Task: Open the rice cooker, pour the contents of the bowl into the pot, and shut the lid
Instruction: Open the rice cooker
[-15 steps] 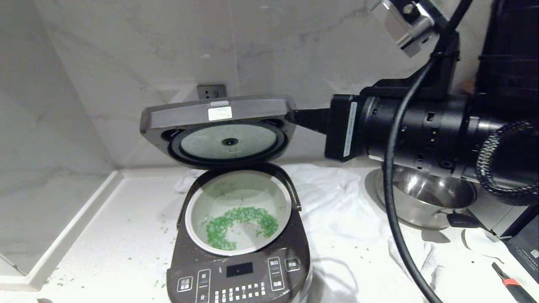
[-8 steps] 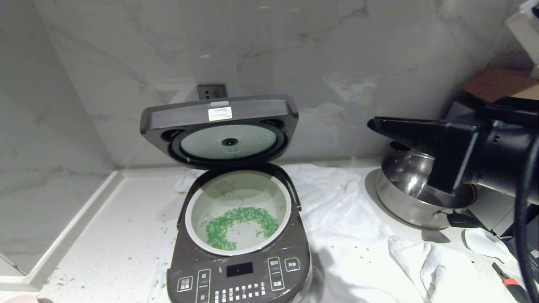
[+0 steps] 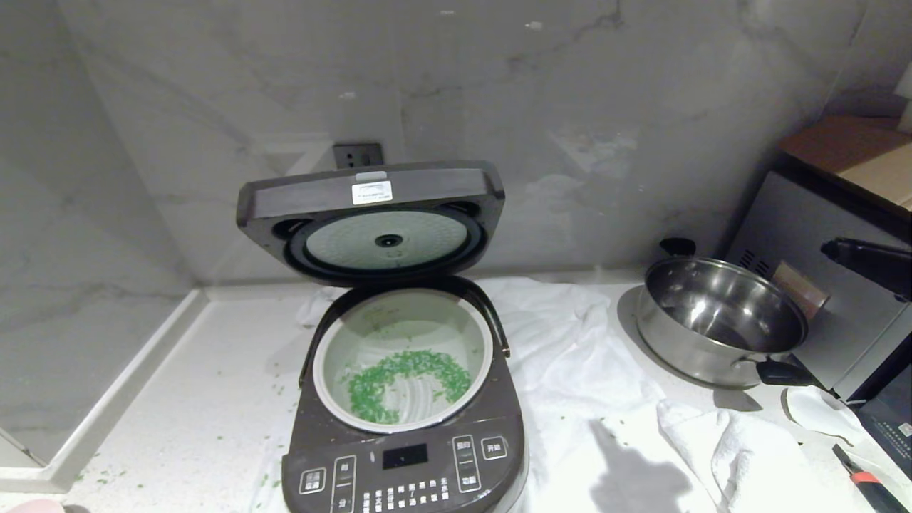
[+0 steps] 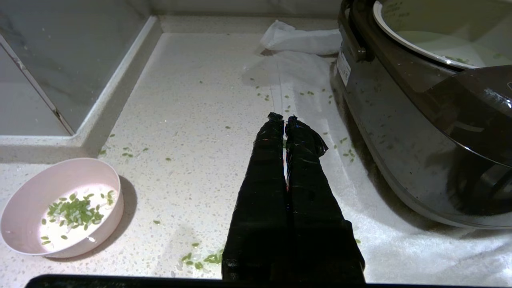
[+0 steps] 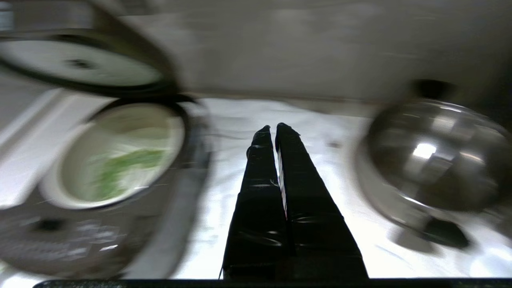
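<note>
The head view is sharp and evenly lit from overhead, the white cloth [image 3: 570,356] bright, the grey wall dimmer. A dark shadow lies on the cloth near the rice cooker [image 3: 406,456], and the steel saucepan [image 3: 719,320] shows glare spots inside. The left wrist view is crisp, with the bowl [image 4: 60,208] casting a soft shadow on the bench [image 4: 192,120]. The right wrist view is heavily motion-blurred: pot [image 5: 116,152] and saucepan smear, while the right hand [image 5: 272,130] stays sharp against washed-out cloth.
</note>
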You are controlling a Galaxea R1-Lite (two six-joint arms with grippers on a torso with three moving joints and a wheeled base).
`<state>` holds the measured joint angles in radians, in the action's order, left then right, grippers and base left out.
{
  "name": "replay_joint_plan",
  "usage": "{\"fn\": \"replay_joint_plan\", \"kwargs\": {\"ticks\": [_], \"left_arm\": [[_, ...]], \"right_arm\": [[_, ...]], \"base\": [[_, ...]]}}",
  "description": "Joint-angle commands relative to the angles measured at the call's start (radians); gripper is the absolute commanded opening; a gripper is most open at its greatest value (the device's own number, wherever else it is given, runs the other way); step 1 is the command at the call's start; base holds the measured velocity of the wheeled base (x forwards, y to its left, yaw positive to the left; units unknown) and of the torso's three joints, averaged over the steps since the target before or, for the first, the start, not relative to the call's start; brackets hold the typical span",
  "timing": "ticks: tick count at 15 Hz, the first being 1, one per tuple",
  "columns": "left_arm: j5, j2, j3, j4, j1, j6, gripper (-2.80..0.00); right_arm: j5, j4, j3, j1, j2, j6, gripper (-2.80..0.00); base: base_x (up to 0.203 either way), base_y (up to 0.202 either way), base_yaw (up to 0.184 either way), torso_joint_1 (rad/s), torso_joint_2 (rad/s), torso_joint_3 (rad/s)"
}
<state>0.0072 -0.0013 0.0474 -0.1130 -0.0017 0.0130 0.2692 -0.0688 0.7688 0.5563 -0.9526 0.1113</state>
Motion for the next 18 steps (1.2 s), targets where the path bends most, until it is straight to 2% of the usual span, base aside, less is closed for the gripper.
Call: {"fn": "replay_joint_plan", "kwargs": {"ticks": [1, 3, 5, 6, 11, 14, 18], "left_arm": [[0.000, -0.002, 0.000, -0.001, 0.000, 0.001, -2.80], [0.000, -0.002, 0.000, 0.000, 0.000, 0.002, -2.80], [0.000, -0.002, 0.000, 0.000, 0.000, 0.002, -2.80], [0.000, -0.002, 0.000, 0.001, 0.000, 0.002, -2.80], [0.000, -0.002, 0.000, 0.000, -0.001, 0.002, -2.80], [0.000, -0.002, 0.000, 0.001, -0.001, 0.002, -2.80], [0.000, -0.002, 0.000, 0.001, 0.000, 0.002, -2.80]], "right_arm": [[0.086, 0.002, -0.059, -0.082, 0.104, -0.034, -2.80], [0.118, 0.003, -0.085, -0.171, 0.175, -0.079, -2.80], [0.122, 0.004, -0.102, -0.290, 0.224, -0.101, -2.80], [0.123, 0.007, -0.110, -0.323, 0.256, -0.108, -2.80], [0.124, 0.121, -0.126, -0.419, 0.415, -0.145, -2.80], [0.115, 0.135, -0.125, -0.525, 0.501, -0.201, -2.80], [0.023, 0.137, -0.157, -0.577, 0.653, -0.232, -2.80]], "base": [[0.000, 0.000, 0.000, 0.000, 0.00, 0.000], [0.000, 0.000, 0.000, 0.000, 0.00, 0.000], [0.000, 0.000, 0.000, 0.000, 0.00, 0.000], [0.000, 0.000, 0.000, 0.000, 0.00, 0.000], [0.000, 0.000, 0.000, 0.000, 0.00, 0.000], [0.000, 0.000, 0.000, 0.000, 0.00, 0.000], [0.000, 0.000, 0.000, 0.000, 0.00, 0.000]]}}
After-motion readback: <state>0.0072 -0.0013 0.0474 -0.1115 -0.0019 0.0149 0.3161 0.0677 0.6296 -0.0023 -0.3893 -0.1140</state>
